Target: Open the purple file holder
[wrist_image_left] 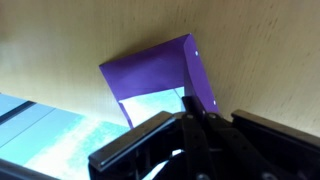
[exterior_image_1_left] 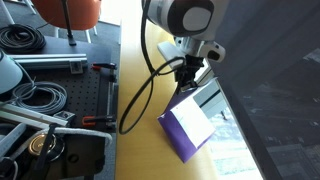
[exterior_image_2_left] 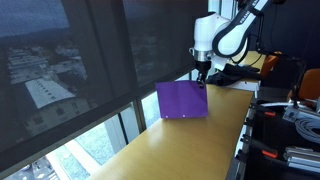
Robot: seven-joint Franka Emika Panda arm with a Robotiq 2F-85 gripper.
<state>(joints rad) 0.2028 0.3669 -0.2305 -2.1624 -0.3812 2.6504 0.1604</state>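
Nearest, at 6 o'clock of the wrist view: the black gripper (wrist_image_left: 197, 118), pressed together on the purple folder (wrist_image_left: 155, 72), pinching the edge of its raised cover close to one corner. Just beyond, toward 12 o'clock, the cover as a slanted purple sheet, with a pale inside showing beneath it at 9 o'clock of the gripper. Past that, the yellow wooden surface (wrist_image_left: 270, 50), and at 8 o'clock a bright window strip (wrist_image_left: 40, 125).

In an exterior view, at 5 o'clock near the bottom edge: the folder (exterior_image_1_left: 178, 138) resting on the surface (exterior_image_1_left: 140, 60), partly open, cover tilted up, a pale face showing at its 1 o'clock side. Directly above, the gripper (exterior_image_1_left: 190, 75) clamped on the cover's top edge, under the white arm (exterior_image_1_left: 180, 15). At 9 o'clock of the folder, a black cable (exterior_image_1_left: 135, 100) curving over the surface. Farther toward 9 o'clock, a black board (exterior_image_1_left: 80, 95) with coiled cables and red-handled tools. Farthest, at 11 o'clock, an orange chair (exterior_image_1_left: 70, 12).

In an exterior view, mid-frame: the folder (exterior_image_2_left: 182, 100) with its cover nearly upright on the surface (exterior_image_2_left: 190, 155), gripper (exterior_image_2_left: 201, 80) at its 1 o'clock corner, arm (exterior_image_2_left: 225, 35) behind. At 9 o'clock, a dark window shade (exterior_image_2_left: 70, 70).
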